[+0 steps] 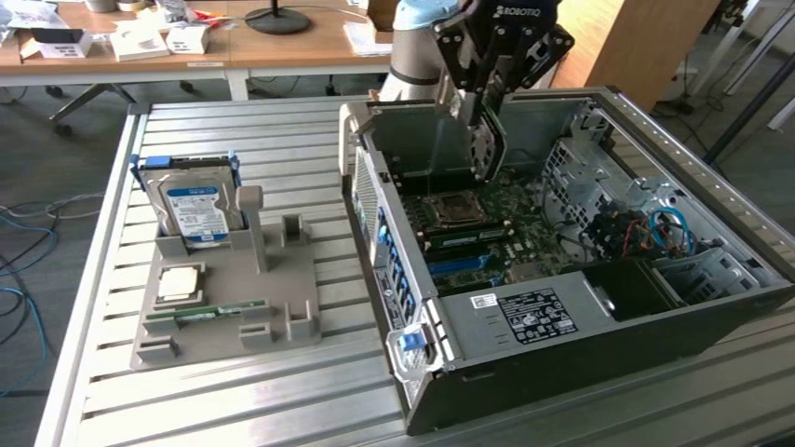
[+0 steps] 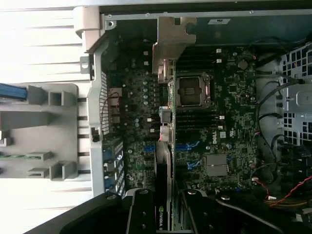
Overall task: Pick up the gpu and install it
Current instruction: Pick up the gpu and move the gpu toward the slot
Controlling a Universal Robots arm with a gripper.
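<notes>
I have the claw [image 1: 482, 104] closed partway onto the graphics card [image 1: 486, 149]. A finger [image 2: 141, 209] presses on each flat face, and the card hangs from them edge-down. It is inside the open top of the computer case [image 1: 584, 372], which lies on its side on the counter [image 1: 249, 400].

Within the case, the card hangs over the motherboard [image 1: 497, 223], toward the end of the case nearest the arm. In the exterior view its lower edge sits just above the processor socket [image 1: 450, 207]. I cannot tell whether it is touching the board.

Looking down from the wrist, I see the card edge-on. It runs alongside the socket, on the side toward the case's wall of ports. Its metal bracket [image 2: 171, 41] is at the end farthest from the claw, close to the inner wall of the case. A green-and-white maker's label [image 2: 160, 217] shows on the card between the fingers.

Beside the case, on the exterior view's left, a grey parts holder [image 1: 292, 279] sits on the counter, apart from the case. A hard drive [image 1: 199, 209] with a blue and white label stands upright in the holder. A square processor chip [image 1: 178, 282] lies flat in front of the drive, and a narrow green memory stick [image 1: 205, 312] lies just in front of the chip.
</notes>
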